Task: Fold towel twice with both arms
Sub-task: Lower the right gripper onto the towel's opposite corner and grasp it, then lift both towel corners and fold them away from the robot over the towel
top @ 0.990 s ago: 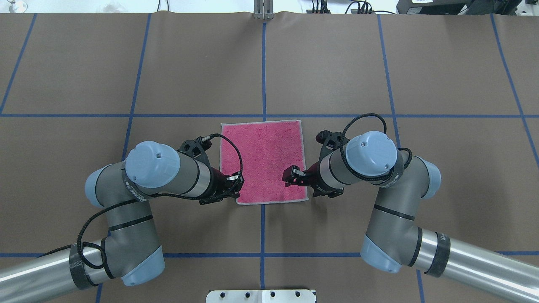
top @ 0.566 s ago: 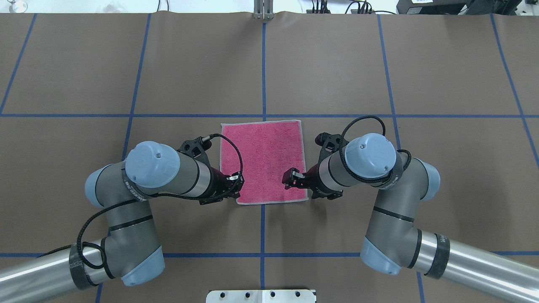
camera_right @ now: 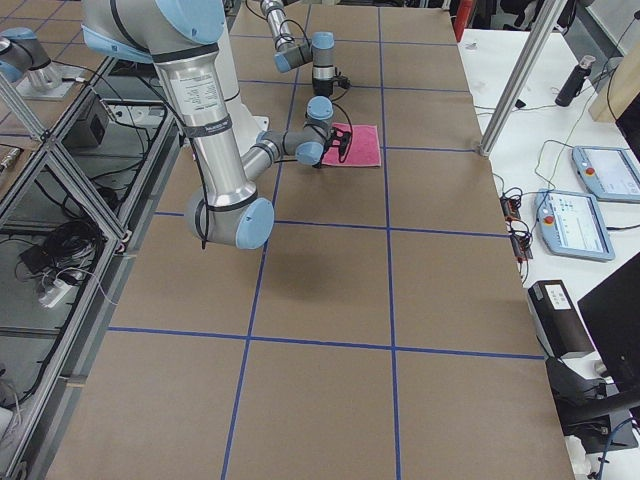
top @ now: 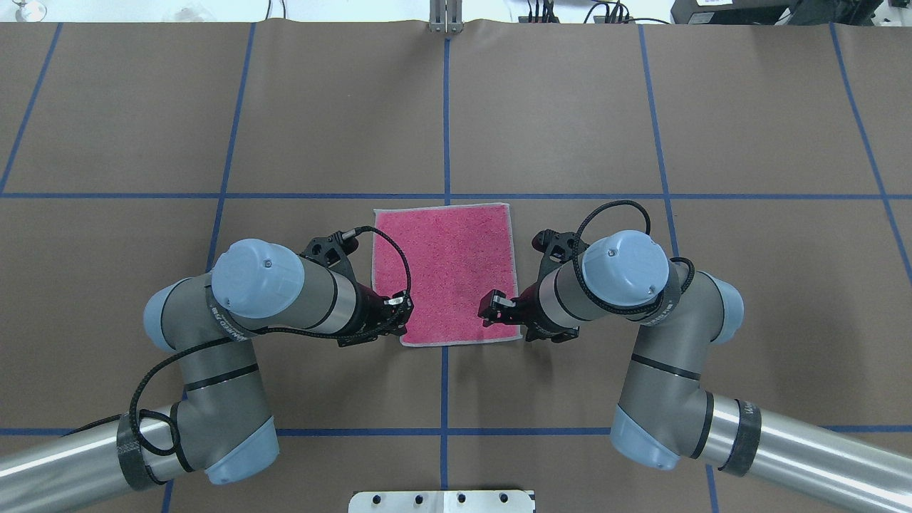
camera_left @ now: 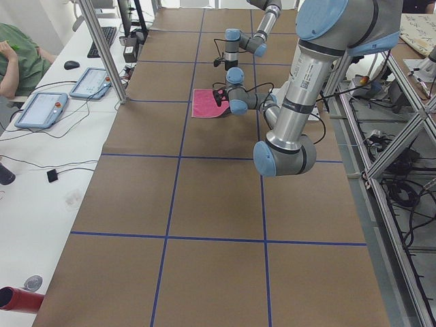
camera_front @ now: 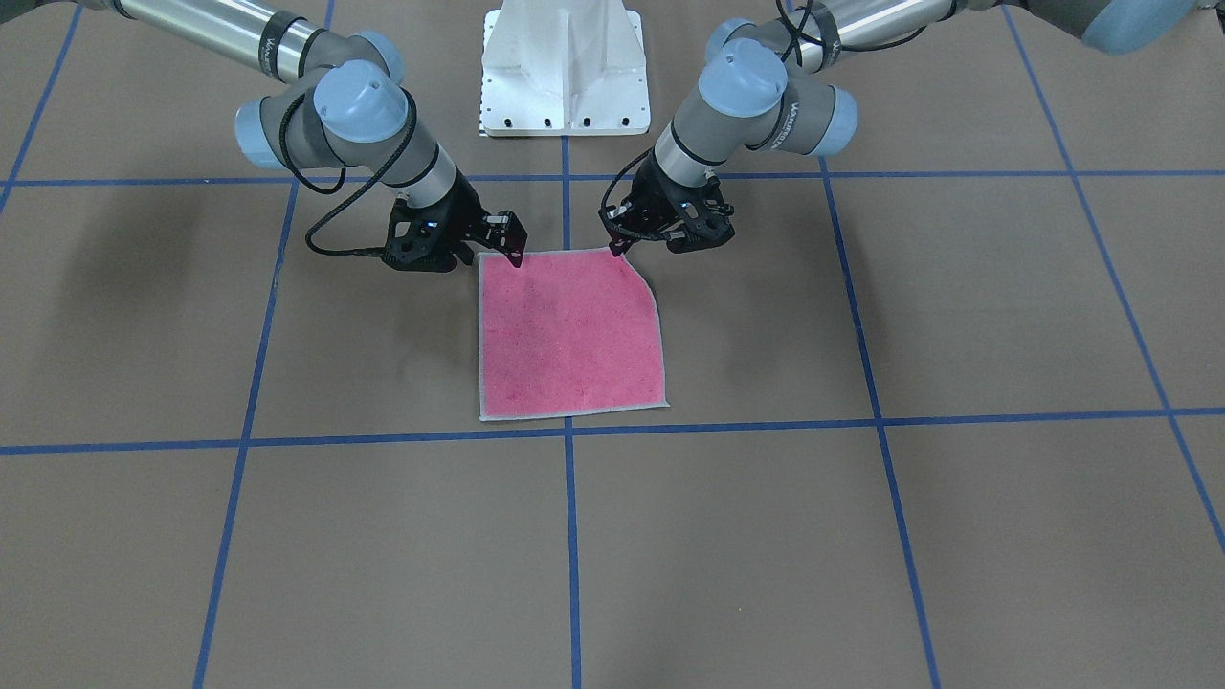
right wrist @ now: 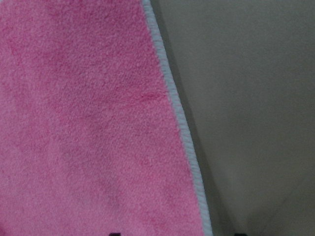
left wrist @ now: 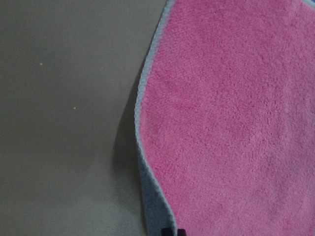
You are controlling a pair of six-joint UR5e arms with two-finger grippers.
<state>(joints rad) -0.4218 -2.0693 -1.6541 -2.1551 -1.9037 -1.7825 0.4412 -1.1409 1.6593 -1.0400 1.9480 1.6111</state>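
Note:
The towel (top: 449,271) lies pink face up on the brown table (top: 641,128), just short of the centre tape cross. My left gripper (top: 403,313) is shut on the towel's near left corner. In the front view that corner curls up off the table at the left gripper (camera_front: 615,241), and the left wrist view shows the raised edge with the grey underside (left wrist: 152,206). My right gripper (top: 494,308) hovers open over the near right corner (camera_front: 514,251). In the right wrist view the towel (right wrist: 83,123) lies flat, its pale border (right wrist: 182,132) between the spread fingers.
The white pedestal (camera_front: 565,67) stands at the robot's edge of the table. Blue tape lines (top: 446,107) grid the brown cover. A side bench holds tablets (camera_left: 42,109), where a person (camera_left: 17,54) sits. An aluminium post (camera_left: 102,51) rises at that table edge.
My right gripper has crept toward the towel's near right corner. The left arm and the towel stay as they were.

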